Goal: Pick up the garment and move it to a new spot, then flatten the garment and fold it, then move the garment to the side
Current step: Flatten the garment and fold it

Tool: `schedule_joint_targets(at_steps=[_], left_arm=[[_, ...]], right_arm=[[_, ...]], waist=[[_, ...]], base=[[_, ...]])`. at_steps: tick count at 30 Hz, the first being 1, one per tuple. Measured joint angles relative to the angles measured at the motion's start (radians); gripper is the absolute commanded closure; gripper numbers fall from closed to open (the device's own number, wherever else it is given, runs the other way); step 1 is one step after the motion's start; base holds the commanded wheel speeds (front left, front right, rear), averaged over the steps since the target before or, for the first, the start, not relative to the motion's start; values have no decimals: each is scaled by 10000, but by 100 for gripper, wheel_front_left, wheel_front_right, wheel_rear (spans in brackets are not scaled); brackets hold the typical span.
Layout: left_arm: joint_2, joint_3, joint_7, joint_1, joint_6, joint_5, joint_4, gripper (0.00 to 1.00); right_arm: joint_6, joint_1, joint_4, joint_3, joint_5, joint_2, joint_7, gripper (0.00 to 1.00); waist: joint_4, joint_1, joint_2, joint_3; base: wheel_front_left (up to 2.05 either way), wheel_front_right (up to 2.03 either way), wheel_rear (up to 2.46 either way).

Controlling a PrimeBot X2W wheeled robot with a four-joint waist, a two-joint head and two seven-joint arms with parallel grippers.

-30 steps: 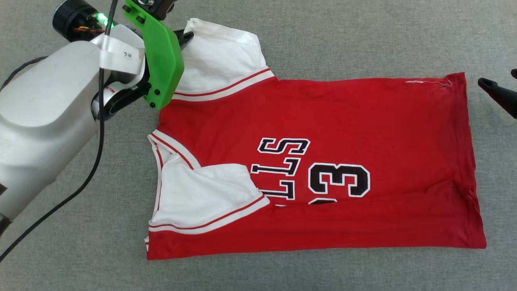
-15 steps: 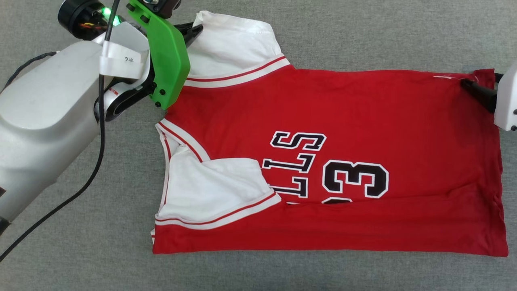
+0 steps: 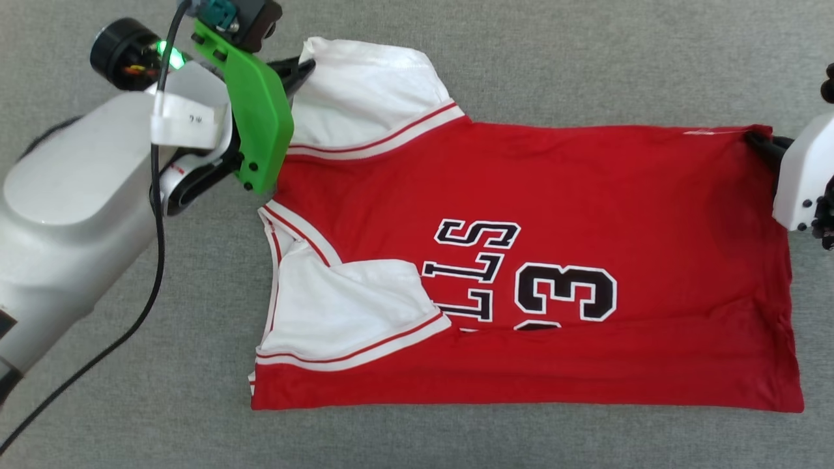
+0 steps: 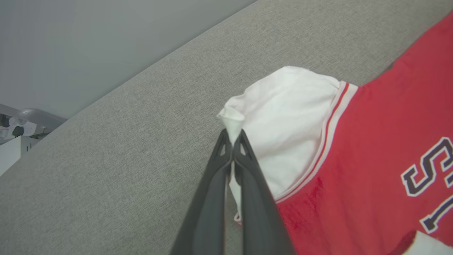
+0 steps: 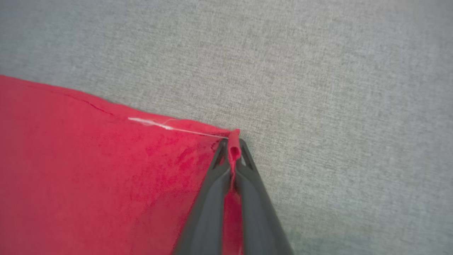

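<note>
Garment: a red jersey-style T-shirt with white short sleeves is spread across a grey fabric surface, neck toward the robot's left and hem toward its right. Navy, white-outlined lettering is turned upward. The near edge is folded over, so the lower part of the lettering is covered.
Left gripper: the two dark fingers are pressed together, and a pinch of white cloth at the tip of the far sleeve is clamped between them.
Left arm pose: the pale forearm is stretched from the lower left of the head view up toward that sleeve. A green bracket is fixed at the wrist, and a black cable is trailed alongside.
Right gripper: the fingers are closed on the far hem corner, and a small fold of red cloth is squeezed up between the tips.
Right arm pose: a white wrist housing is seen at the right edge of the head view, with the fingers pointed toward the robot's left at the hem corner.
Hem detail: a loose white thread is laid along the red edge beside the right fingertips.
</note>
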Motion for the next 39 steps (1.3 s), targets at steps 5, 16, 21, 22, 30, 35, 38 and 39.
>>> schedule_joint_targets(at_steps=[5,16,21,22,30,35,38,39], left_arm=[[146,17,-385,670,107,-132,-144,100],[1022,-173,-696,2821,871,-236,-1584,100],[1294,-247,-773,3853,1248,-307,-2220,100],[1333,-253,-788,4002,1306,-332,-2307,100],[1517,-305,-1020,5241,1601,-648,-2692,100],[1513,-311,-1081,5761,1680,-750,-2669,100],[1476,-316,-1124,6057,1689,-817,-2615,100],[1461,-318,-1126,6125,1689,-817,-2600,100]], right_arm=[[0,392,15,401,299,-35,-918,100],[0,1829,-370,1202,957,-640,-1985,100],[0,2468,-606,1429,1248,-826,-2299,100],[0,2586,-650,1448,1289,-859,-2343,100],[2,3708,-1216,1511,1475,-1262,-2794,100],[2,4314,-1540,1409,1532,-1331,-2847,100],[2,4749,-1595,1300,1643,-1317,-2847,100],[2,4865,-1597,1252,1674,-1306,-2847,100]], waist=[[-59,0,0,-584],[-70,0,0,-1866],[-33,0,0,-2291],[-25,0,0,-2352],[63,0,0,-2738],[43,0,0,-2838],[43,0,0,-2838],[48,0,0,-2826]], base=[[0,0,0],[0,0,0],[0,0,0],[0,0,0],[0,0,0],[0,0,0],[0,0,0],[0,0,0]])
